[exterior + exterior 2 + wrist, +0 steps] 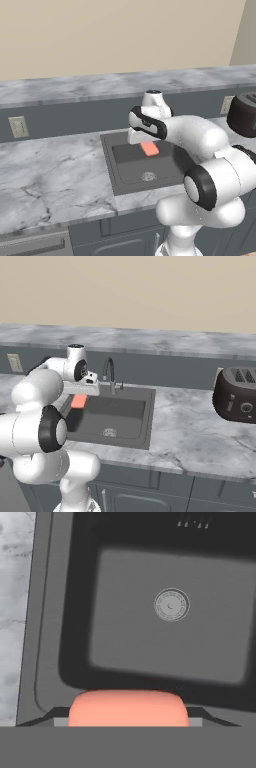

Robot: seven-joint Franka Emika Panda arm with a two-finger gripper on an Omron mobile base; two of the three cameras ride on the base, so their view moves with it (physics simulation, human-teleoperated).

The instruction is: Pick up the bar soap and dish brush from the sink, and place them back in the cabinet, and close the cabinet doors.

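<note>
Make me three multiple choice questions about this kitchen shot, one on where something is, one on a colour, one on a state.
1. Where does the toaster stand?
A. In the sink
B. On the counter beside the sink
C. On the floor

2. What colour is the bar soap?
A. Salmon-orange
B. Green
C. White

3. What state is the bar soap in?
A. Lying on the drain
B. Gripped between the fingers, lifted over the sink
C. Lying on the counter

Answers:
1 B: the toaster sits on the marble counter, to one side of the sink.
2 A: the bar soap shows salmon-orange in all three views.
3 B: the hand view has it between the fingers, with the drain well below it.
</note>
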